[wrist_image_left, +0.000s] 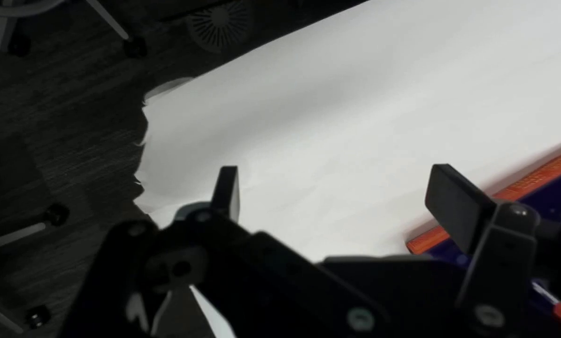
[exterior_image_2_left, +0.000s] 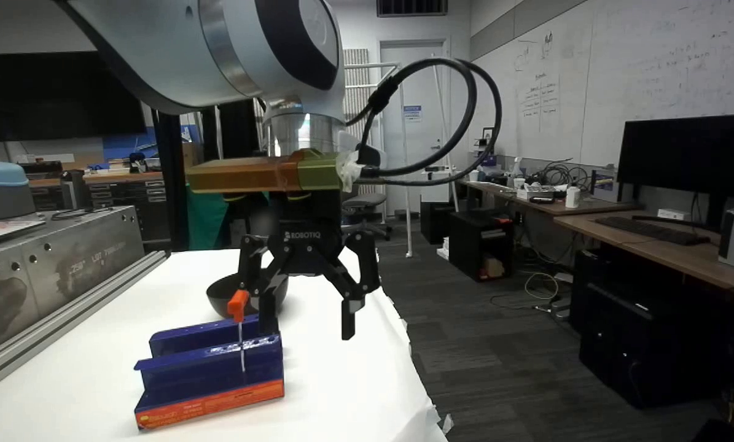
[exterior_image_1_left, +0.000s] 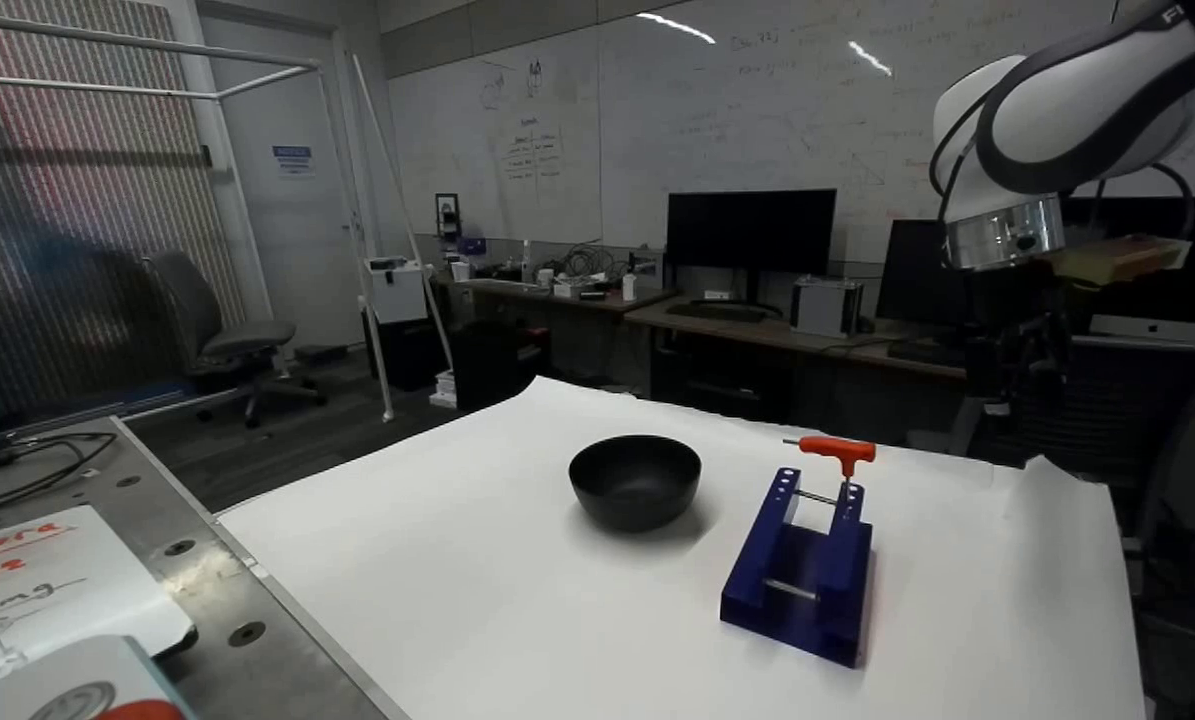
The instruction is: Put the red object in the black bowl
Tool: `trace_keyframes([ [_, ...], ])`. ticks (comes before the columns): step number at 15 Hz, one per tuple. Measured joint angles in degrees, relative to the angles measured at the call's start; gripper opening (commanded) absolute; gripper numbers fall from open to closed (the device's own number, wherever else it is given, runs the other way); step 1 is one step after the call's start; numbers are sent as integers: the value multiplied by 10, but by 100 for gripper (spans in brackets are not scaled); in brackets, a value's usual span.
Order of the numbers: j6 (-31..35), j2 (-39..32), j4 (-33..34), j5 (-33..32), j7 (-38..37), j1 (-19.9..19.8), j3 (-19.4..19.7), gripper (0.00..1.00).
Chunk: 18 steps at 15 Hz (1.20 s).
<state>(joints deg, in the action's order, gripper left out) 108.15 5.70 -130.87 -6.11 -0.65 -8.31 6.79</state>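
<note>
Standing upright in one rail of the blue rack [exterior_image_1_left: 757, 570] is the red T-handle key [exterior_image_1_left: 837, 449]. The black bowl [exterior_image_1_left: 635, 505] sits near the rack on white paper [exterior_image_1_left: 437, 560]. The gripper [exterior_image_2_left: 308, 334] hangs above, jaws spread; one finger [wrist_image_left: 458, 206] partly hides the rack in the wrist view. A metal slab [exterior_image_1_left: 227, 590] runs alongside.

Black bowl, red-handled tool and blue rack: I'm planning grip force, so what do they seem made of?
Black bowl: soft shading looks matte; perhaps plastic, possibly ceramic. Red-handled tool: smooth, evenly coloured handle, probably plastic; silvery shaft, likely metal. Blue rack: glossy highlights suggest painted metal, though plastic is possible.
</note>
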Motion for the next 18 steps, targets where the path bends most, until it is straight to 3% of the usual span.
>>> trace_keyframes([
  [6, 57, -26, 18, 105, 20, 48, -32, 100],
  [10, 100, -58, 31, 130, 43, 69, -53, 100],
  [11, 109, -67, 33, 130, 48, 72, -57, 75],
  [13, 132, -82, 36, 128, 54, 79, -65, 68],
  [18, 184, -100, 36, 84, 56, 89, -74, 26],
])
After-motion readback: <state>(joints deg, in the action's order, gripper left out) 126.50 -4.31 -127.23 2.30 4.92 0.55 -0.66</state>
